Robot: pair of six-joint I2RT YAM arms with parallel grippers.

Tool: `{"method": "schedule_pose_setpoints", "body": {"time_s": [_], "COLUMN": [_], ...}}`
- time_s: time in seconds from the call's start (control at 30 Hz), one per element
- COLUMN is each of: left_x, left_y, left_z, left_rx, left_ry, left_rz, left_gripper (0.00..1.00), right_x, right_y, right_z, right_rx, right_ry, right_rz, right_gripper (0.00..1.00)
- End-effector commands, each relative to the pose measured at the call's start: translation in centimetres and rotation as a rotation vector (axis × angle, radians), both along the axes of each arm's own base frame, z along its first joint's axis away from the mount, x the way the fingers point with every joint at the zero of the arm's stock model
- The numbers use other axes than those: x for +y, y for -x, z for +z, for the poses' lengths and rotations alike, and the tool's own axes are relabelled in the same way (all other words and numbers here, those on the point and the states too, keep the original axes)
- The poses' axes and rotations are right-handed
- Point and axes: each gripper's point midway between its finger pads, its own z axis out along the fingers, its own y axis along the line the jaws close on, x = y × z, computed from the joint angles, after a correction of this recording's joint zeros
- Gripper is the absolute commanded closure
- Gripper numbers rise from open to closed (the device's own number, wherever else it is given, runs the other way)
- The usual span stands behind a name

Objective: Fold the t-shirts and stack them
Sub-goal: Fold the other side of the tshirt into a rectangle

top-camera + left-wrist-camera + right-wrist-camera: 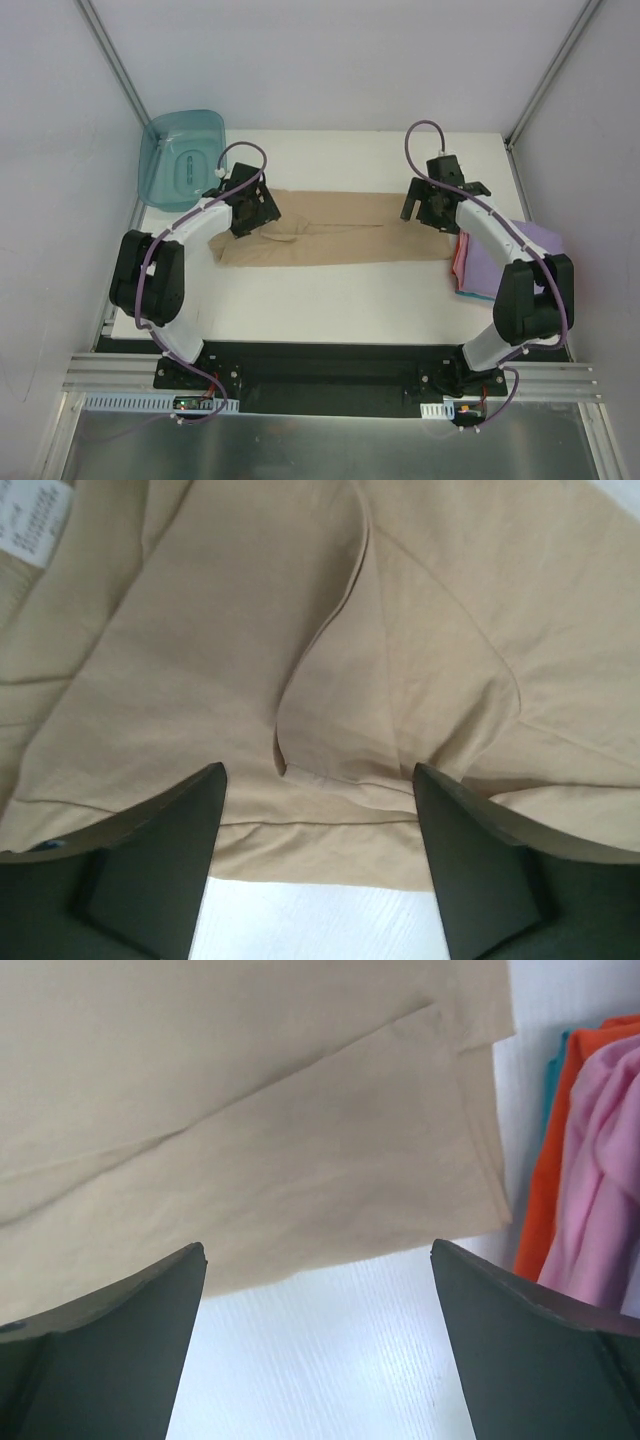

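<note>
While hanging low over cloth, both released, clasping nothing. Beneath left gripper (pixel 318 772), between its spread fingers (pixel 160 860): white table (pixel 300 920) edge nearest, then tan t-shirt's (pixel 250 630) rumpled fold beyond. Beneath right gripper (pixel 318 1248): bare table, then the tan hem ahead. Off to its right: pink t-shirt (pixel 600 1160) on orange cloth (pixel 545 1180); lavender t-shirt (pixel 545 240) farther right.

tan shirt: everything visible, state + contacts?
The tan t-shirt is plain soft cloth, folded lengthwise into a long band lying flat across the white table. Its left end is rumpled, with a white label showing; its right end is neat and layered, just short of the folded stack. The left gripper and right gripper hang open over the ends, pinching nothing.
</note>
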Motion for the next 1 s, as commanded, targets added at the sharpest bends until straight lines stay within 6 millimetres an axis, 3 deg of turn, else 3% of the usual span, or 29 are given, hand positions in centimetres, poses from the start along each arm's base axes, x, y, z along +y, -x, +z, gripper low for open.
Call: {"method": "schedule_pose_setpoints", "body": {"time_s": [0.0, 0.17, 0.37, 0.67, 0.8, 0.87, 0.9, 0.97], "left_x": [-1.6, -1.8, -2.1, -2.7, -4.2, -4.8, -5.3, -6.2], "left_y": [0.6, 0.2, -0.6, -2.7, -5.1, -6.0, -7.1, -8.0], "left_z": [-0.8, -2.6, -2.6, -1.1, -0.2, -1.0, -0.2, -1.1], "left_rx": [0.022, 0.066, 0.063, 0.000, -0.043, -0.032, -0.059, -0.050], "left_ry": [0.093, 0.083, 0.087, 0.056, 0.042, 0.045, 0.046, 0.046], "left_rz": [0.000, 0.000, -0.006, -0.058, -0.110, -0.127, -0.143, -0.175], "left_gripper": [0.34, 0.62, 0.98, 1.00, 1.00, 1.00, 1.00, 1.00], "right_x": [1.1, 0.3, -0.4, -0.7, -1.1, -1.2, -1.3, -1.7], "right_y": [1.4, 2.7, 3.2, 3.2, 3.3, 3.2, 3.2, 3.1], "right_z": [1.1, 1.6, 2.5, 2.4, 2.3, 2.4, 2.4, 2.4], "right_rx": [-0.029, -0.033, -0.053, -0.044, -0.043, -0.045, -0.044, -0.048], "right_ry": [-0.027, -0.002, 0.020, 0.035, 0.051, 0.064, 0.070, 0.085], "right_rz": [0.075, 0.066, 0.053, 0.042, 0.031, 0.029, 0.031, 0.022], "right_gripper": [0.00, 0.00, 0.00, 0.00, 0.01, 0.00, 0.00, 0.00]}}
